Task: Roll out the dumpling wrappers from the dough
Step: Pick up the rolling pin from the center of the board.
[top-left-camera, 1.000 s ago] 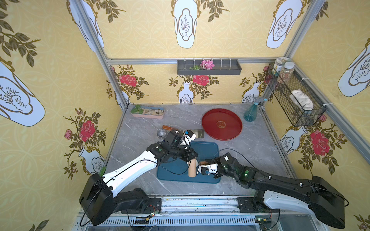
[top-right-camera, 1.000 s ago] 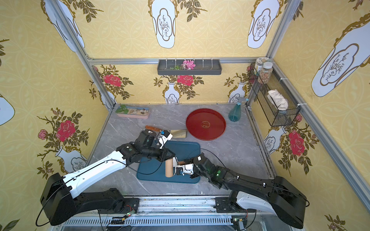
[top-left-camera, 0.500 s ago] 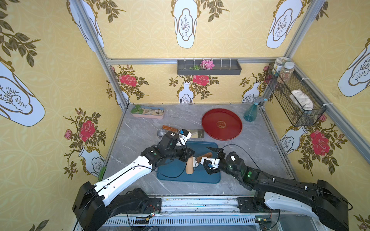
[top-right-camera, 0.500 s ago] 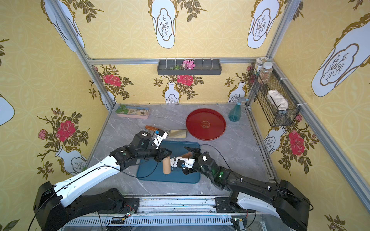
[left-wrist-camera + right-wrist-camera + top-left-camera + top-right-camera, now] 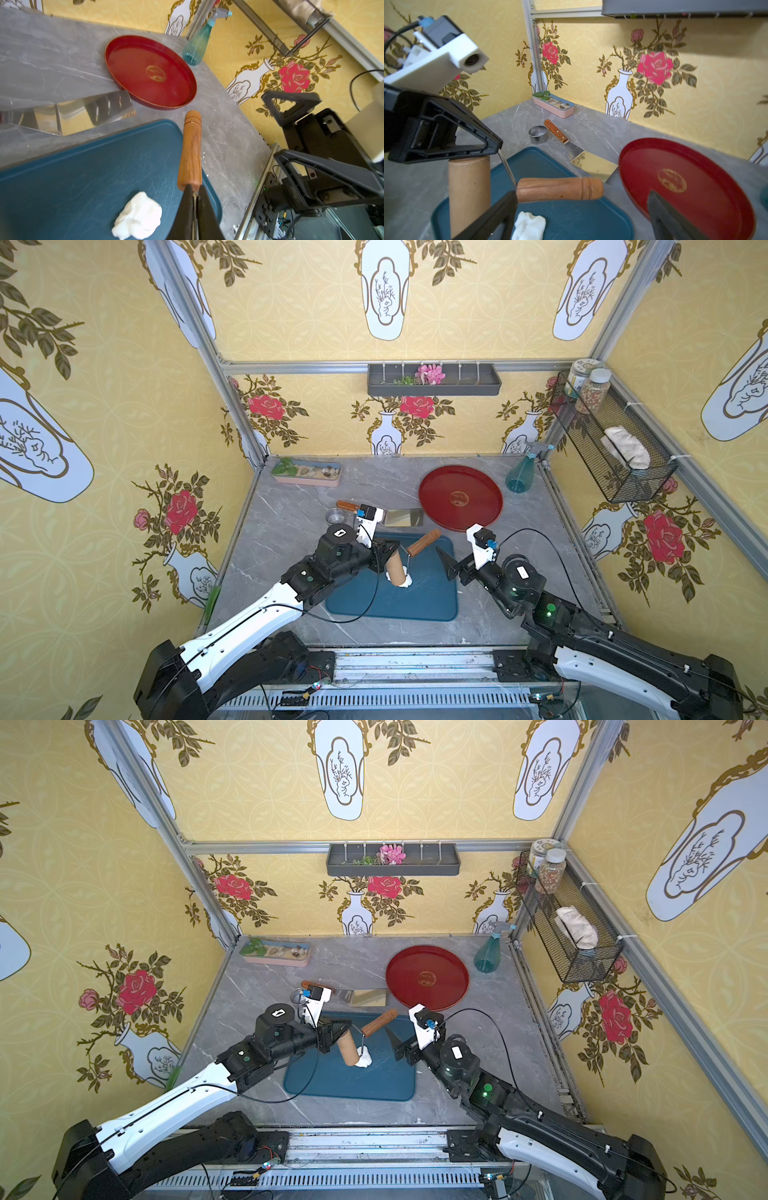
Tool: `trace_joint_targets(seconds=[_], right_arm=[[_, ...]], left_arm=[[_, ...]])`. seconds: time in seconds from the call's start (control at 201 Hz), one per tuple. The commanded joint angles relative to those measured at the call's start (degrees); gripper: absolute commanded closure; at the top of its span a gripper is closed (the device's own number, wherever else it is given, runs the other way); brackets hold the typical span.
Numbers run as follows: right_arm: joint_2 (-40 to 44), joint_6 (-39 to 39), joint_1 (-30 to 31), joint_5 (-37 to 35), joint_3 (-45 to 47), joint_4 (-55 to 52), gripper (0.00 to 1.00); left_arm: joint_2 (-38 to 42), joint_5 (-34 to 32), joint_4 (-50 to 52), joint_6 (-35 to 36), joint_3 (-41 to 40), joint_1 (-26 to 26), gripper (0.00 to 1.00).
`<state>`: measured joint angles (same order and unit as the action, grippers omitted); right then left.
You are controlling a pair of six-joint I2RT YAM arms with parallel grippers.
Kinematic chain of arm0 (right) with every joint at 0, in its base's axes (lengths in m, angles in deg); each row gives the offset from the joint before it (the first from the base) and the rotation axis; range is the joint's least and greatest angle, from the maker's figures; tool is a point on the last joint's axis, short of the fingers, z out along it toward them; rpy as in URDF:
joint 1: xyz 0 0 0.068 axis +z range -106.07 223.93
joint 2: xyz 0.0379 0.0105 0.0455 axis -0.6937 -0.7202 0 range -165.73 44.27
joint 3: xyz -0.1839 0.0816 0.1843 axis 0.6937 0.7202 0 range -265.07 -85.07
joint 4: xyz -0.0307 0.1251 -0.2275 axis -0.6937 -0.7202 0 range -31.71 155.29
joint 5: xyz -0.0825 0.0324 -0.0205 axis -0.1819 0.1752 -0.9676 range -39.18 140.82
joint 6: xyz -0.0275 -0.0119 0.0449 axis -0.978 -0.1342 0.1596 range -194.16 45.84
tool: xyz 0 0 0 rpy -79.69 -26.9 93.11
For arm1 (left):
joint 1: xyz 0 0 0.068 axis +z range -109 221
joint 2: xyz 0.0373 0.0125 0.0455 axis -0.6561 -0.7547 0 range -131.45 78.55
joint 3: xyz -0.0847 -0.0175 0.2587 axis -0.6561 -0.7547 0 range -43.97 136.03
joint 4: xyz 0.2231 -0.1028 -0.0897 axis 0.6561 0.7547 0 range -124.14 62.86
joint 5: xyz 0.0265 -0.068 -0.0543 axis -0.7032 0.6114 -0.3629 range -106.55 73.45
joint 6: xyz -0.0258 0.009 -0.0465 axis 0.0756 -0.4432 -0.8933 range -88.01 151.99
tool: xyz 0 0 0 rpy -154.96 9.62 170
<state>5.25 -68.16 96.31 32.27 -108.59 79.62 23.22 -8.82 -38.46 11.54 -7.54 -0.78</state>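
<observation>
A white lump of dough (image 5: 406, 581) (image 5: 362, 1060) lies on the blue board (image 5: 415, 605), close beside the wooden roller's drum (image 5: 397, 570), which hangs tilted above the board. My left gripper (image 5: 395, 549) (image 5: 195, 190) is shut on the roller's thin metal rod, just behind the wooden handle (image 5: 191, 151) (image 5: 558, 189). The handle points to the back right. My right gripper (image 5: 451, 566) (image 5: 582, 195) hangs open at the board's right edge, apart from the handle and holding nothing. No dumpling wrappers are in view.
A red round tray (image 5: 460, 497) sits behind the board on the right, with a teal spray bottle (image 5: 521, 475) beyond it. A metal scraper (image 5: 403, 517) and a steel ring cup (image 5: 334, 514) lie just behind the board. A pink planter (image 5: 305, 472) stands at the back left.
My right gripper opened, let go of the roller's handle and drew back to the right. The handle has swung toward the back right, and my left gripper stays shut on the rod.
</observation>
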Motion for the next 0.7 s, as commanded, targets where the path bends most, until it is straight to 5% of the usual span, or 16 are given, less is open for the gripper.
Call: trace_joint_targets(seconds=[0.0, 0.339, 0.697], right_arm=[[1.37, 16.08, -0.35, 1.31, 0.22, -4.64, 0.03], [3.18, 31.61, -4.57, 16.04, 4.93, 4.89, 0.00], [-4.70, 47.20, -25.30, 46.37, 5.37, 24.22, 0.08]], left_arm=[[1.48, 1.44, -11.86, -2.30, -1.91, 0.33, 1.00], [3.72, 21.42, -24.52, -8.36, -6.62, 6.10, 1.00], [7.58, 32.83, -26.47, -10.07, -8.20, 9.35, 1.00]])
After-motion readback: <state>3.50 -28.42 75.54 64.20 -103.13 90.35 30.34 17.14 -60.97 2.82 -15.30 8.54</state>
